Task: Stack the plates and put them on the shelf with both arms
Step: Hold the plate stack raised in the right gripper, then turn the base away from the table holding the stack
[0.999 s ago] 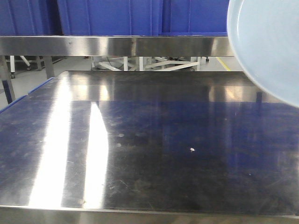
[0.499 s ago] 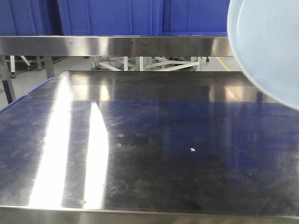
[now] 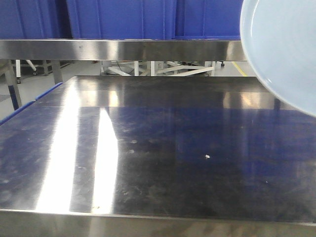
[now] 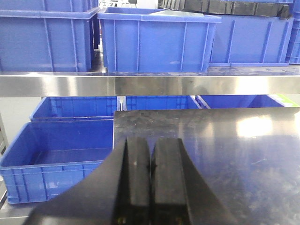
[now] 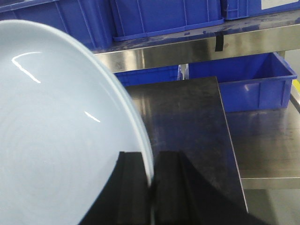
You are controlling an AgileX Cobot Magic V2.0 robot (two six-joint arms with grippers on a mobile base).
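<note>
Above the dark reflective steel counter [image 3: 163,148], before the stainless shelf [image 3: 123,49], a round pale bluish-white plate [image 3: 286,44] hangs tilted, its rim clamped in the right gripper [image 5: 151,187] jaws. The left gripper [image 4: 150,178] jaws are together, empty. Best levelled before lowering.

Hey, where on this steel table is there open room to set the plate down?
The steel table looks bare from its near edge back to the shelf rail, apart from a small white speck. Crowded: the upper right, where the right end effector holds the plate tilted, and the shelf top, lined with blue bins.
</note>
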